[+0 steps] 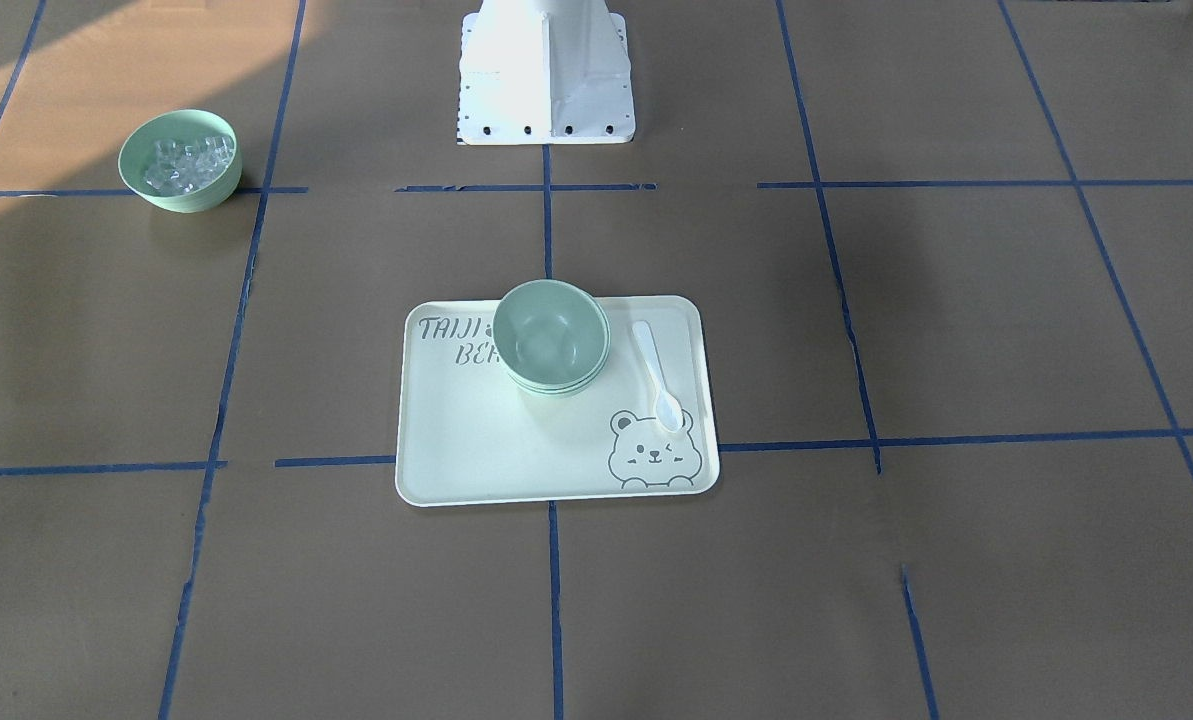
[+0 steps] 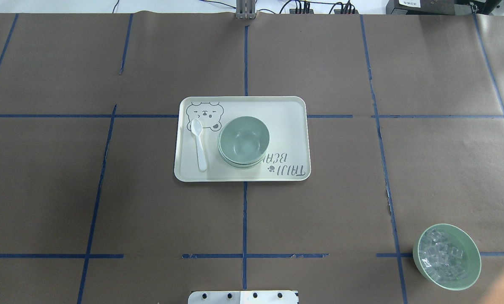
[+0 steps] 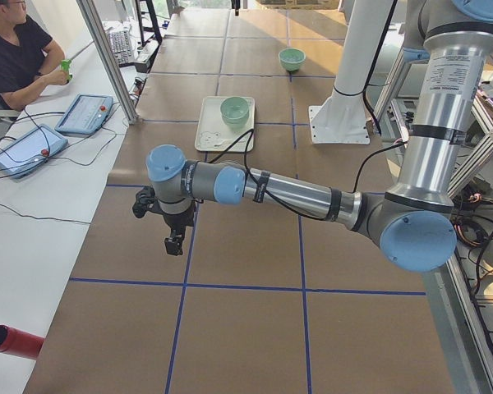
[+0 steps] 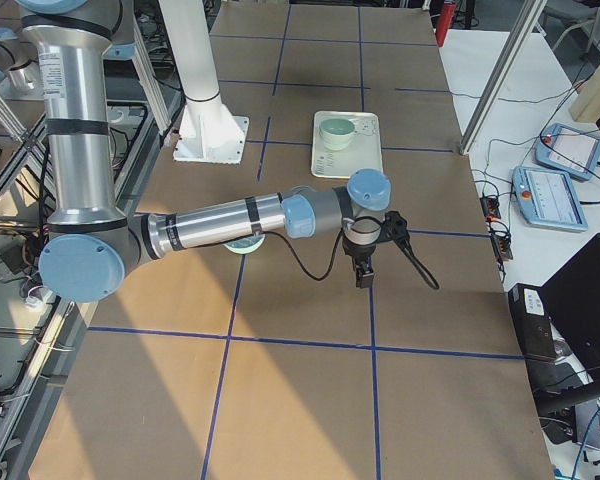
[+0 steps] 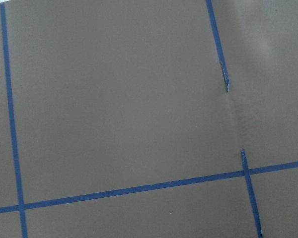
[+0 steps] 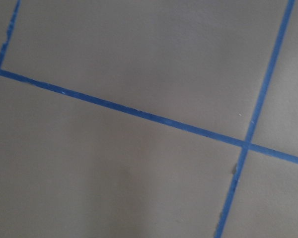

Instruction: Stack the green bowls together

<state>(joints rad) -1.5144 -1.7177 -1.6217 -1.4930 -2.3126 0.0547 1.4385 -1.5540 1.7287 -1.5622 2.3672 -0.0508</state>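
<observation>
The pale green bowls point(image 1: 551, 335) sit nested in one stack on the cream bear tray point(image 1: 456, 450), in its half toward the robot. The stack also shows in the overhead view point(image 2: 243, 141) and in both side views point(image 3: 235, 109) point(image 4: 337, 131). My left gripper point(image 3: 174, 244) hangs over bare table far from the tray, seen only in the exterior left view. My right gripper point(image 4: 364, 278) hangs likewise at the other end, seen in the exterior right view and at the top edge of the left one. I cannot tell whether either is open or shut. Both wrist views show only brown paper and blue tape.
A white spoon point(image 1: 656, 375) lies on the tray beside the stack. A green bowl of clear cubes point(image 2: 447, 256) stands off the tray near the robot's right. The robot's white base point(image 1: 546, 75) is behind the tray. An operator point(image 3: 16, 57) sits by the table's far side.
</observation>
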